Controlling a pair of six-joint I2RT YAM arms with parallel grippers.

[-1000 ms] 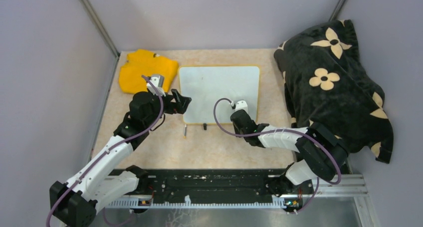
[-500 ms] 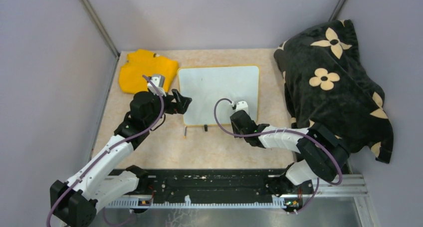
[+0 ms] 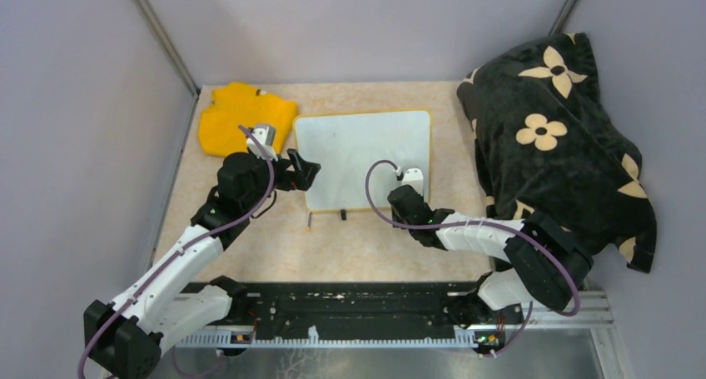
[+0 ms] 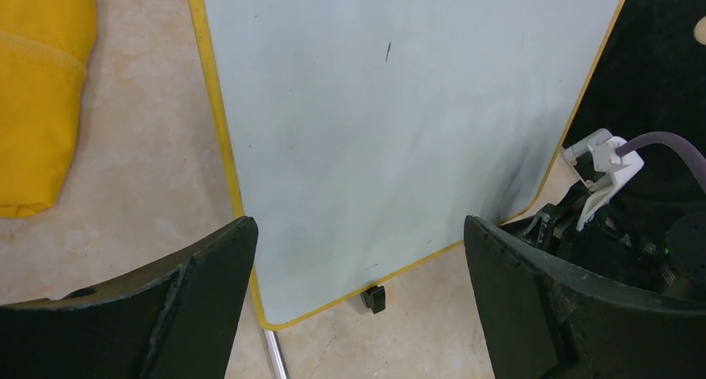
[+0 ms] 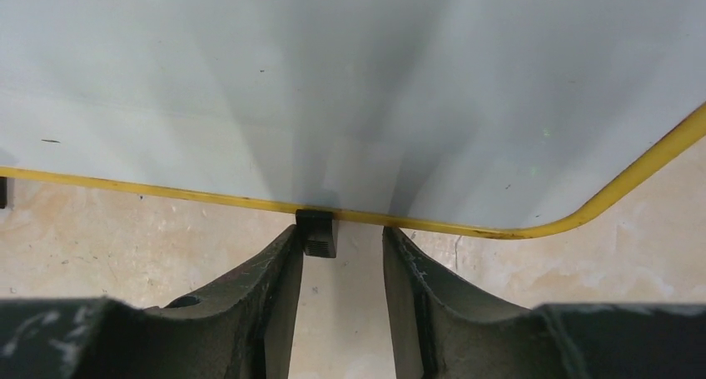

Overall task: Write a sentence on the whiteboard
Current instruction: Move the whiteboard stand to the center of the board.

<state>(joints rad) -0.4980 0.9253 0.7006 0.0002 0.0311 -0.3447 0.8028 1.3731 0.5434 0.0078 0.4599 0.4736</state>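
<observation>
Whiteboard: the whiteboard [image 3: 362, 150] lies flat on the tabletop [image 3: 375, 246], between the yellow cloth [image 3: 244, 117] at far left and the black flowered blanket [image 3: 554, 137] at right.
Long axis: it runs across the tabletop from your left to your right, slightly skewed, with the yellow-rimmed long edge facing the arm bases.
Sentence: you have no sentence to read. The white face looks bare except for a short dark mark [image 4: 388, 52] and faint smudges.
Left hand: the left hand [image 3: 304, 169] hangs over the board's near left corner with its jaws spread wide and nothing between them.
Right hand: the right hand [image 5: 341, 239] sits low at the near long edge, toward the right corner. Its jaws are parted a little and pinch nothing.
Foot: a small black foot [image 5: 317, 232] pokes out from under the rim just ahead of the right hand, close against the tip of one finger.
Key relation: the board lies straight ahead of both hands, away from the bases. The right hand is almost at its rim, while the left is above it.
Loose item: a thin grey stick [image 3: 309, 220] lies just off the near left corner, closer to your left arm. You cannot tell from here whether it is a pen.
Judgement: neither hand carries anything to write with, so writing looks not yet begun.
</observation>
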